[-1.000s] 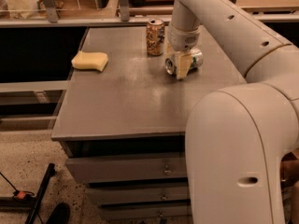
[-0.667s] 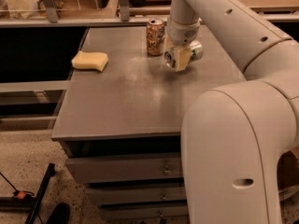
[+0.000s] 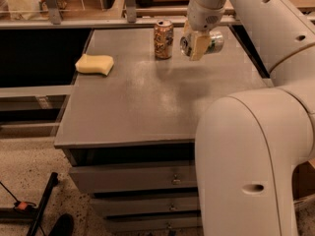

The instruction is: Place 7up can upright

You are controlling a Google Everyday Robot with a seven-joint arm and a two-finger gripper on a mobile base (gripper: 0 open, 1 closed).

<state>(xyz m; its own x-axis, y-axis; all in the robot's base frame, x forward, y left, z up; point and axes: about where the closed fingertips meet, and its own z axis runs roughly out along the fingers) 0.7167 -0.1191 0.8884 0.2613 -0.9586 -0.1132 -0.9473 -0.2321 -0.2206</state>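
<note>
Raised higher, pincer [image 3: 198, 45] grips sideways 7up can [image 3: 215, 41].

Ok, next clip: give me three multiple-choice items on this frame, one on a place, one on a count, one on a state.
1. Where does the yellow sponge lie?
A. in a drawer
B. on the tabletop, picture-left of the orange-brown can
C. on top of a can

2. How many cans are in view?
A. one
B. two
C. four

3. How is the 7up can?
A. standing on the table
B. lying on the floor
C. on its side, gripped

Key: 1 B, the sponge rests flat, apart from the can. 2 B, only those two show. 3 C, the gripper is shut on it, sideways, over the far right of the tabletop.
</note>
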